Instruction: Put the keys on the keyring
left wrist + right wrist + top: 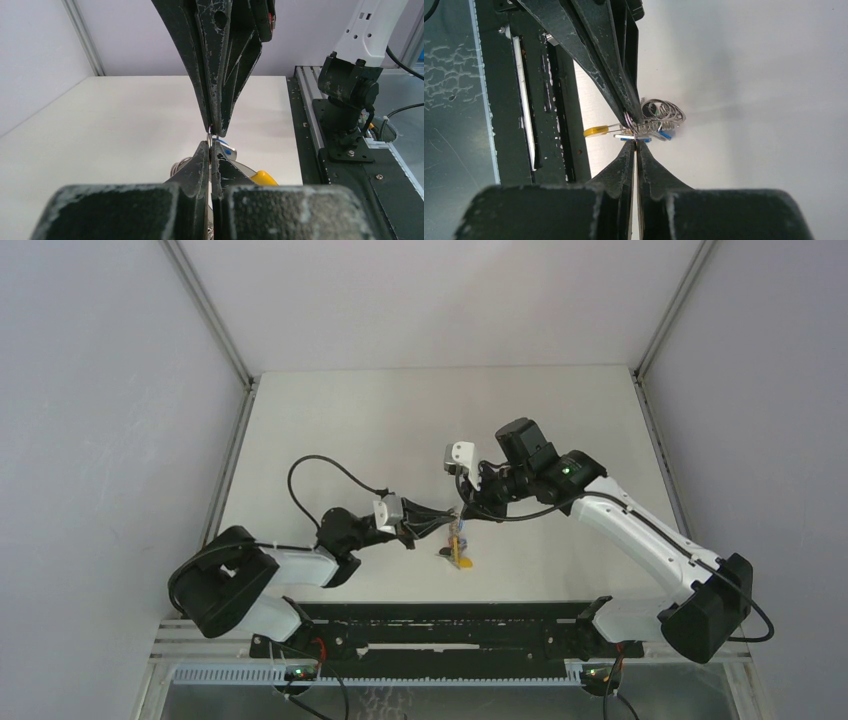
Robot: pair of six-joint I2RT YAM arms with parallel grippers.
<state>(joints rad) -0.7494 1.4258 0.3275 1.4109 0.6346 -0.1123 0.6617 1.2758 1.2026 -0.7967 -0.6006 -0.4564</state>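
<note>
Top external: tip-to-tip meeting above the table [400, 410]
Left gripper [448, 524] pinched shut on the keyring [666, 111]; right gripper [635, 144] closed just opposite; keys [656, 134] bunched at the tips

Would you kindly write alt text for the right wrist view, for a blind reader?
The right gripper and left gripper, both shut, meet tip to tip at the keyring, a tangle of metal loops with small keys.

Keyring [663, 112] grey; keys [664, 135] yellow, blue, possibly green.
</note>
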